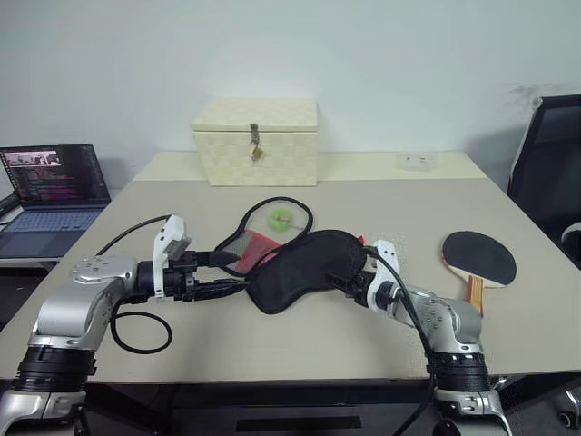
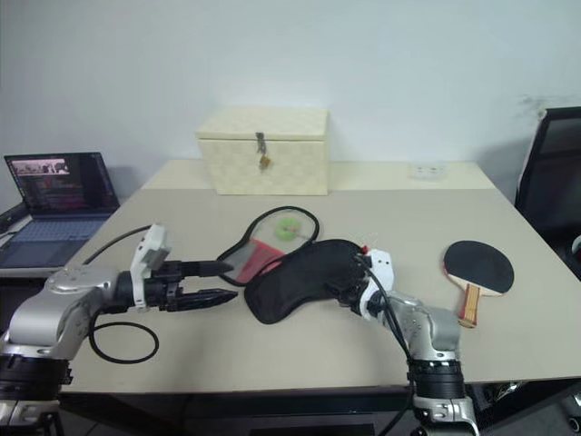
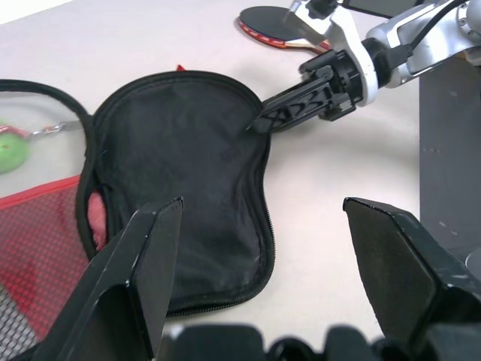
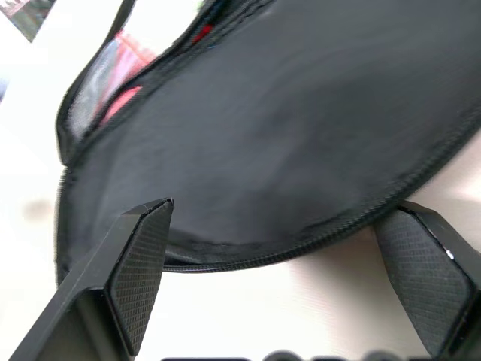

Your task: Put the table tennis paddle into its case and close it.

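The case [image 1: 304, 270] lies unzipped near the middle of the table [image 1: 381, 204], closer to the front edge than the back. One black fabric half is folded toward the robot, while the other half, with its red panel and mesh, is spread flat behind it on the left-arm side. A small green tag [image 1: 280, 218] rests inside the open loop of the zip edge.

The table tennis paddle [image 1: 479, 261] sits outside the case, well apart from it, near the table's right edge, black face up and handle pointing toward the front edge.

The right gripper [image 1: 356, 271] is at the folded half's right rim, its two fingers spread wide on either side of the zipped edge and closed on nothing. The left gripper [image 1: 227, 274] hovers just beside the case's narrow end, fingers likewise parted, holding nothing.

A cream woven box [image 1: 257, 141] with a metal latch stands at the back edge, and an open laptop [image 1: 50, 195] sits off the table's left side.
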Controlling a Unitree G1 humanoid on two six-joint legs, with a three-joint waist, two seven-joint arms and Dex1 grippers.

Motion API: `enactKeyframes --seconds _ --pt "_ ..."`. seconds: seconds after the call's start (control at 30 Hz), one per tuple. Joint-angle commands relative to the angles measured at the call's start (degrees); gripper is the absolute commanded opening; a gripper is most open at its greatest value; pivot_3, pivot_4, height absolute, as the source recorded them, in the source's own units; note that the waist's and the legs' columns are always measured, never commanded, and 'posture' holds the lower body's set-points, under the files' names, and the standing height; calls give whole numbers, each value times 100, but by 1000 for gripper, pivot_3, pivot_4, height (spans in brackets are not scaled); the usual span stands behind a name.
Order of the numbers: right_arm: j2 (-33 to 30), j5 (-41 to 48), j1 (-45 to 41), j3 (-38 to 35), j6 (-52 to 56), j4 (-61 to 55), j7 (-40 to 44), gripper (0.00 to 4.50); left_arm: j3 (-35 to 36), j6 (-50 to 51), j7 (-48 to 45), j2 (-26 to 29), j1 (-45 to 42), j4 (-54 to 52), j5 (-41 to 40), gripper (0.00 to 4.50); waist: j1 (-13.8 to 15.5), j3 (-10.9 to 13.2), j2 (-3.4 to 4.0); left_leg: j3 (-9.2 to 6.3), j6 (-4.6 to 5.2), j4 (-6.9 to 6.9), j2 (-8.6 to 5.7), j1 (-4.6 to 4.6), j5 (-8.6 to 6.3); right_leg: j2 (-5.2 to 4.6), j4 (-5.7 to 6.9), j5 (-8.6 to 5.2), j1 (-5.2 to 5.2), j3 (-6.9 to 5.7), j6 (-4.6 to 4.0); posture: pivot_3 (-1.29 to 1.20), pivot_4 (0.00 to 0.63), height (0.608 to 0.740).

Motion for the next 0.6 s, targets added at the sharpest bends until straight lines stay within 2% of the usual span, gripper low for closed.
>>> enactKeyframes --seconds 0.03,0.13,0.27,0.4,0.57,0.6 --pt "237 198 -173 38 69 -43 -24 4466 161 54 13 92 -20 -306 -121 3707 2 0 1 1 0 -1 7 -1 0 7 1 0 -3 0 -3 0 150 740" --pt "365 308 -187 -46 192 -103 -70 4466 180 82 24 63 11 -416 -169 3707 12 1 1 4 0 -2 19 -8 0 22 1 0 -8 -6 -10 0 150 740" --pt "549 369 -222 -148 238 -35 -189 3230 201 144 42 38 44 -567 -251 3707 20 1 1 5 -1 0 20 -11 0 23 0 2 -9 -5 -14 0 150 740" --pt "491 386 -327 -232 264 97 -186 1774 200 167 84 43 108 -655 -293 3707 20 1 1 9 -1 1 21 -10 0 25 1 4 -11 -4 -17 0 150 740" --pt "-694 430 -672 71 680 430 644 22 244 219 166 6 262 -841 -349 3707 47 2 3 16 -1 2 21 -12 0 29 -2 5 -11 -2 -18 0 150 740" --pt "-908 403 -749 148 678 554 800 22 250 223 187 2 289 -873 -360 3707 63 2 3 16 -1 2 16 -13 0 29 -4 4 -11 -4 -18 0 150 740"
